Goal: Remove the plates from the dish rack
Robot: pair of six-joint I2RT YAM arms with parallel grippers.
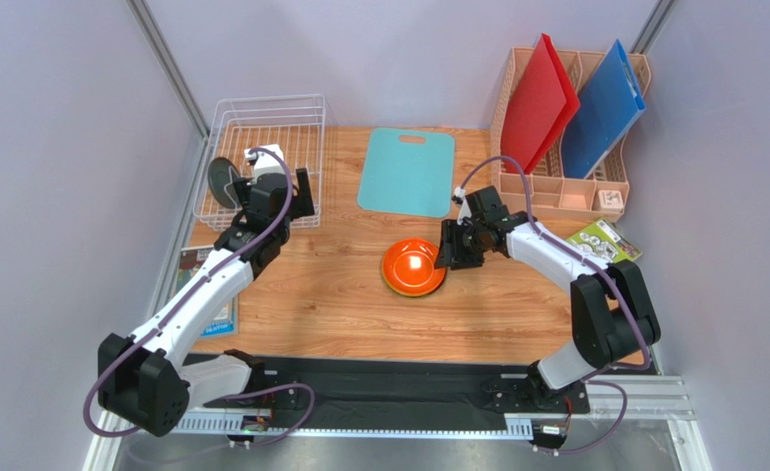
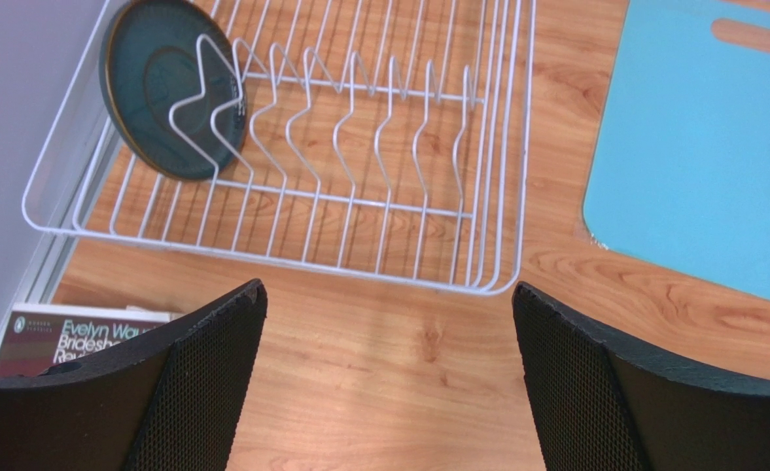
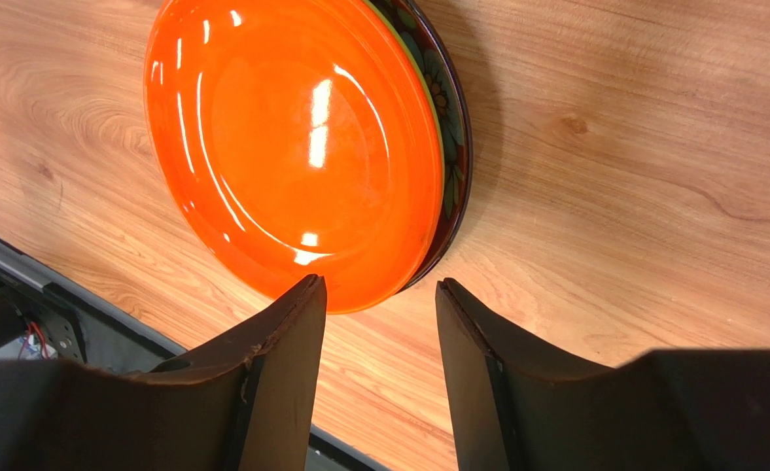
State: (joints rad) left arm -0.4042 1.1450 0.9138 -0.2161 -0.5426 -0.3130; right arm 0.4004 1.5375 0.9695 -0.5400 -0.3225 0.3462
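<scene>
Right tool [image 3: 379, 285], half-open and empty, sits at the rim of the orange plate [image 3: 290, 147] on the desk [image 3: 605, 196], so a sloppy retreat could skid it, while the wide-open left tool [image 2: 387, 287] faces the teal plate [image 2: 153, 78] in the dish rack [image 2: 502, 147].

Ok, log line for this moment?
left gripper: open, facing dish rack | teal-grey plate: upright in rack | right gripper: open at orange plate rim | plate stack: on table, orange on top

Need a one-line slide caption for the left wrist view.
Open left jaws face the white wire dish rack, one dark teal round plate standing on edge at its left end.
</scene>
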